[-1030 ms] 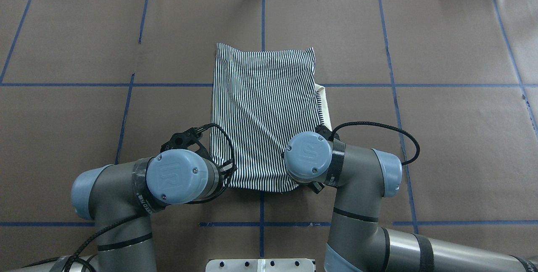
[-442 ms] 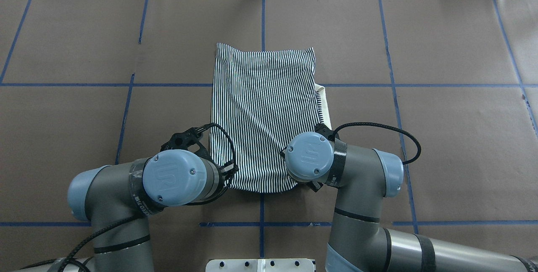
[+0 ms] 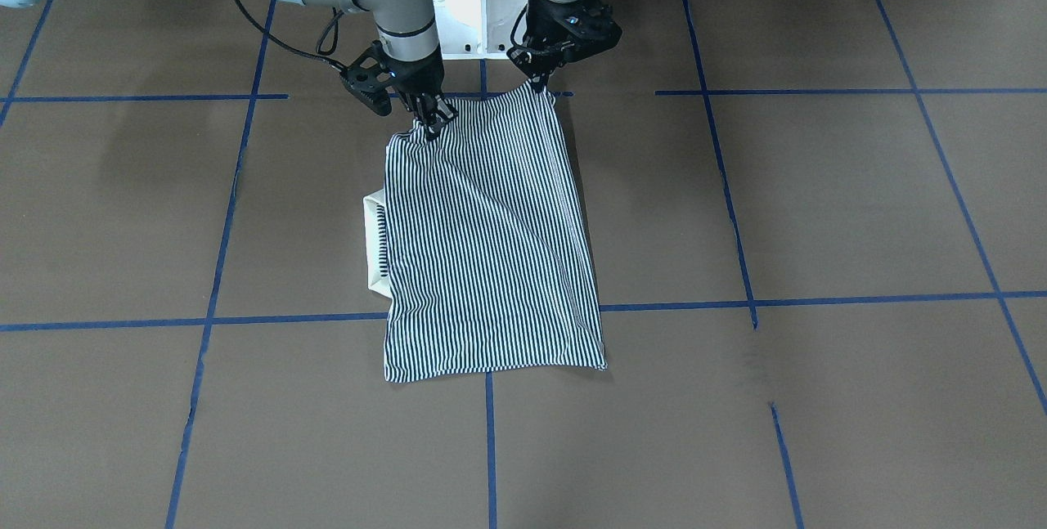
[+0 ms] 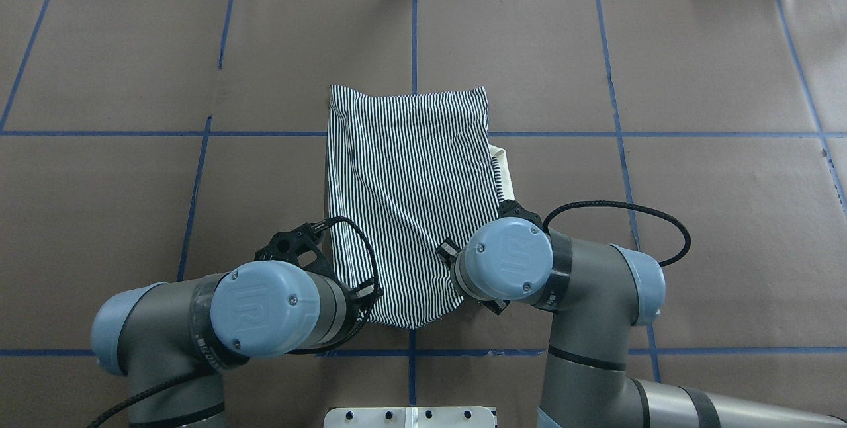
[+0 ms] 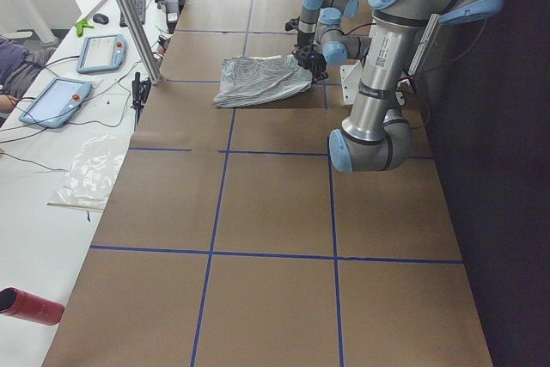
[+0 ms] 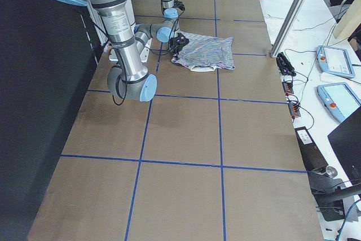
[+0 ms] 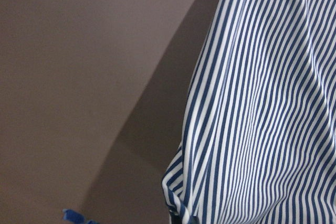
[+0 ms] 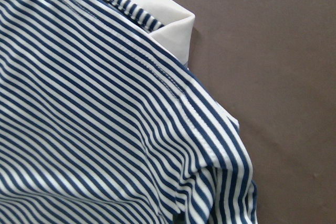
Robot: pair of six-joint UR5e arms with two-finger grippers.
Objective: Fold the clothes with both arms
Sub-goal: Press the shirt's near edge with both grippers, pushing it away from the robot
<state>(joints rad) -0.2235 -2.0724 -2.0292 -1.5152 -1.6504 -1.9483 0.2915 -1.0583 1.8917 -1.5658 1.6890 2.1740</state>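
- The polo shirt (image 4: 407, 196) is drawn nearer the robot than a second ago, and its near hem is now raised, sagging to a point.
- Its far part is left flat on the worktop (image 4: 662, 216), with the cream collar (image 4: 504, 170) showing beside it.
- Each near corner is clenched in the jaws of the left arm (image 4: 265, 309) and the right arm (image 4: 509, 259), probably so that the hem can be carried over evenly.
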